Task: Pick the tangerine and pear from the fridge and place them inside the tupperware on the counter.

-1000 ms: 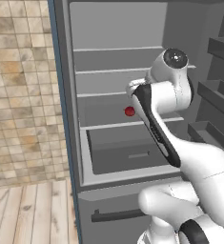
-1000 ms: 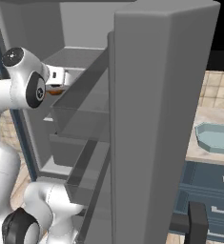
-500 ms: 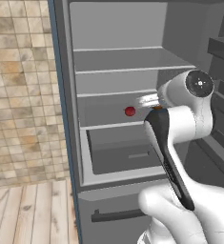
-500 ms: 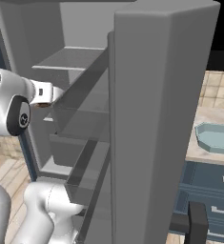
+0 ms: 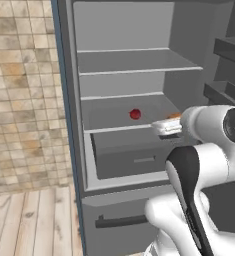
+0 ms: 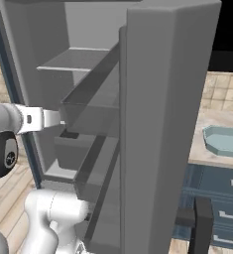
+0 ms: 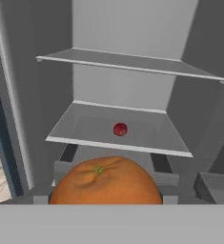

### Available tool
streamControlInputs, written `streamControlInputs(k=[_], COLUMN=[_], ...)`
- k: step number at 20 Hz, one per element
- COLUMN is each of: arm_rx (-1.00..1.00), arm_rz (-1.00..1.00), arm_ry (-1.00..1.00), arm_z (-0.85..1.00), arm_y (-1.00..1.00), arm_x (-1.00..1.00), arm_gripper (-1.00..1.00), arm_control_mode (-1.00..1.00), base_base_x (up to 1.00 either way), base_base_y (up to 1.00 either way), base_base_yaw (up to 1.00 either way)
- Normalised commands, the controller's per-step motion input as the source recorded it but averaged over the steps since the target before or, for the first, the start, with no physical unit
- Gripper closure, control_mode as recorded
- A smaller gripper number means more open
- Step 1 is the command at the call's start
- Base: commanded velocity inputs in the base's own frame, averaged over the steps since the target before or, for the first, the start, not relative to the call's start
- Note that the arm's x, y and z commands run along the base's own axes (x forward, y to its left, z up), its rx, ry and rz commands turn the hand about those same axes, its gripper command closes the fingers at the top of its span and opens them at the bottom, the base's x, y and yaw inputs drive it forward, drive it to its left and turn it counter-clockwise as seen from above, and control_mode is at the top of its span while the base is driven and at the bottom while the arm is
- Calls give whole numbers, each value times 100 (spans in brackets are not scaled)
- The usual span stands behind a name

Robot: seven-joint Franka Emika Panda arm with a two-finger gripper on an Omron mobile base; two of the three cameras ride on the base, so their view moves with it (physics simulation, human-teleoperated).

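Note:
The tangerine (image 7: 106, 180), a smooth orange ball, sits close against the bottom of the hand view, and my gripper (image 5: 173, 120) is shut on it just outside the open fridge (image 5: 124, 75); its fingertips show on either side of the fruit. A sliver of the tangerine (image 5: 175, 115) shows above the white hand. The pear (image 5: 135, 114), small and dark red, rests alone on the middle shelf, and the pear (image 7: 120, 129) lies straight ahead of the hand. The pale blue-green tupperware (image 6: 227, 141) stands on the beige counter (image 6: 203, 157) to the right of the fridge.
The open fridge door (image 6: 157, 124) with its bins stands between my arm and the counter. A drawer (image 5: 134, 160) sits below the pear's shelf. Dark blue drawers (image 6: 222, 198) run under the counter. A tiled wall (image 5: 19, 100) is to the left.
The hand has drawn back out of the fridge with the tangerine, away from the pear's shelf and lower. The pear has stayed in place.

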Motion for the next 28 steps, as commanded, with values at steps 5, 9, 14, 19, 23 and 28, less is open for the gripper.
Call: streamControlInputs(k=[5,9,14,19,23,28], arm_rx=[0,0,0,0,0,0], arm_rz=[0,0,0,0,0,0], arm_ry=[0,0,0,0,0,0], arm_z=[0,0,0,0,0,0], arm_y=[0,0,0,0,0,0], arm_x=[0,0,0,0,0,0], arm_gripper=[100,100,100,100,100,100], arm_control_mode=[100,100,100,100,100,100], base_base_x=[-96,-90,-98,-100,-97,-80], base_base_y=[0,1,1,-8,-51,-74], base_base_yaw=[4,5,5,1,0,0])
